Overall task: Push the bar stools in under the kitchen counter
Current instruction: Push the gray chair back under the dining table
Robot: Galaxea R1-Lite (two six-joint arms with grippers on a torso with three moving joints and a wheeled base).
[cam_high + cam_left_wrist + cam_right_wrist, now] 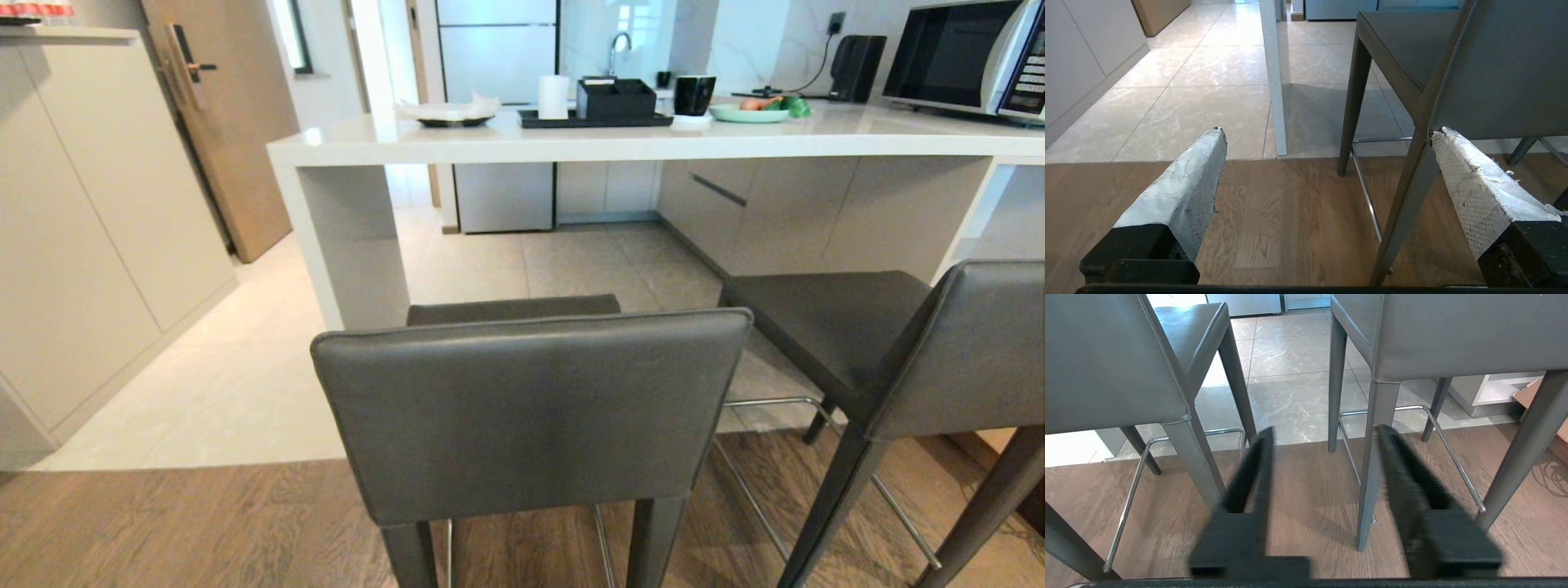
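Two dark grey bar stools stand on the wooden floor in front of the white kitchen counter (571, 140), both pulled out from it. The left stool (531, 408) shows me its backrest. The right stool (898, 343) is turned at an angle. Neither arm appears in the head view. My left gripper (1329, 130) hangs low and open beside the left stool (1494, 69), its fingers wide apart and empty. My right gripper (1325, 430) hangs low behind both stools (1106, 363) (1453, 335). Its dark, blurred fingers (1257, 465) stand apart and grip nothing.
The counter carries a microwave (963, 57), a black tray (596, 119), a green plate with vegetables (751, 114) and a black cup (694, 94). Pale cabinets (98, 229) line the left side beside a wooden door (237, 122). Tiled floor (245, 384) lies left of the counter's slab leg (351, 245).
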